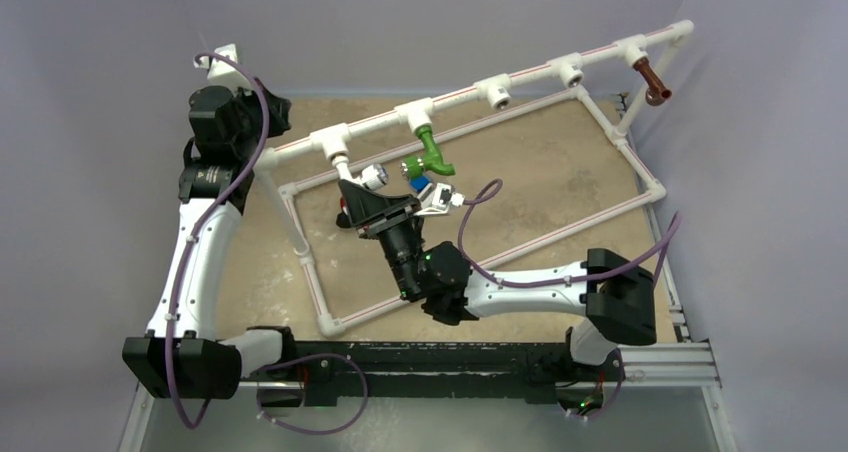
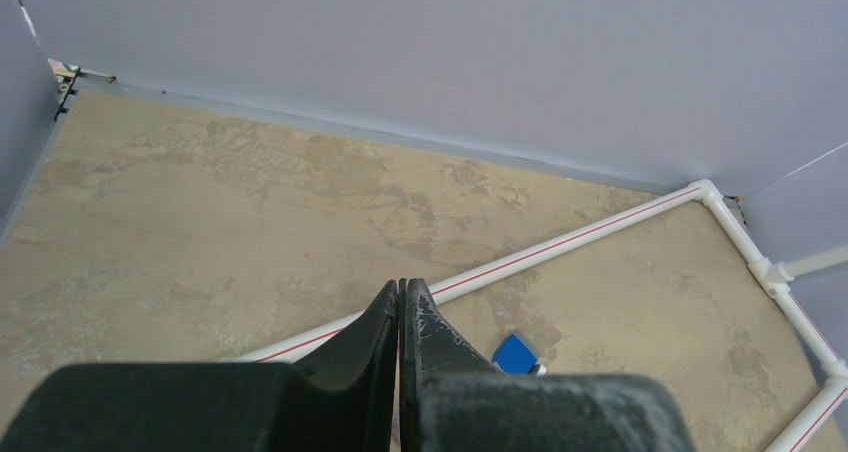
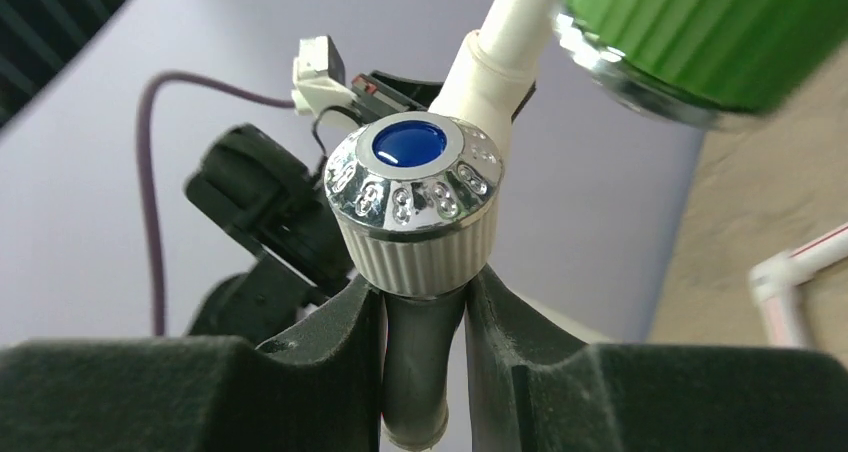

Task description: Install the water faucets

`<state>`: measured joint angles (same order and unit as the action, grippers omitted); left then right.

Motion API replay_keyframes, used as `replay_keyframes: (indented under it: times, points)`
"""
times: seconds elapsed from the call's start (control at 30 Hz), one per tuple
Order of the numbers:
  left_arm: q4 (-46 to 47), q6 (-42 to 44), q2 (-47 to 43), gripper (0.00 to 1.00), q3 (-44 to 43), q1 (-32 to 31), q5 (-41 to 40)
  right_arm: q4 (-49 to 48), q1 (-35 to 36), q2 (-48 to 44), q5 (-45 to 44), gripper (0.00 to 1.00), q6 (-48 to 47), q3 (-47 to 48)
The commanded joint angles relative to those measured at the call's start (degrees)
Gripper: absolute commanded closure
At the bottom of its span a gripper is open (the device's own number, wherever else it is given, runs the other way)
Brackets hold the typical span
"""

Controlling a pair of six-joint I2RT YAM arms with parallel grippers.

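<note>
Tees (image 1: 418, 111) hold green faucet (image 1: 432, 153) and brown faucet (image 1: 653, 81).

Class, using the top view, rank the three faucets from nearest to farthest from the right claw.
1. White faucet: held in the right claw, leftmost.
2. Green faucet: just right of it.
3. Brown faucet: far right, at the back.

Your left arm (image 1: 195, 262) and right arm (image 1: 530, 287) had white shells between black joint housings. A purple cable (image 1: 179, 272) ran back from each pincer along its arm. The left pincer's (image 2: 401, 290) fingers (image 2: 370, 337) were matte black wedges, scuffed pale near the tips.
</note>
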<state>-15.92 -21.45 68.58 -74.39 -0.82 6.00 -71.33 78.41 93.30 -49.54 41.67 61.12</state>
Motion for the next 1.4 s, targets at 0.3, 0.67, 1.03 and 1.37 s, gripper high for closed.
replay_keyframes:
  times: [0.3, 0.67, 1.03, 1.37]
  points:
    - [-9.92, 0.62, 2.27, 1.0, 4.34, -0.27, 1.43, -8.1, -0.47, 0.56, 4.45, 1.0, 41.06, -0.8]
    - [-9.92, 0.8, 2.46, 1.0, 4.43, -0.26, 0.95, -10.95, -0.39, -1.36, 5.85, 0.3, 37.1, -3.75]
    - [-9.95, 0.89, 2.53, 1.0, 4.43, -0.24, 0.59, -6.12, -0.46, -5.39, 10.45, 0.09, 26.94, -7.98]
    - [-10.09, 0.97, 2.66, 1.0, 4.25, -0.24, 0.34, 6.59, -0.37, -15.45, 18.46, 0.1, 10.95, -14.48]
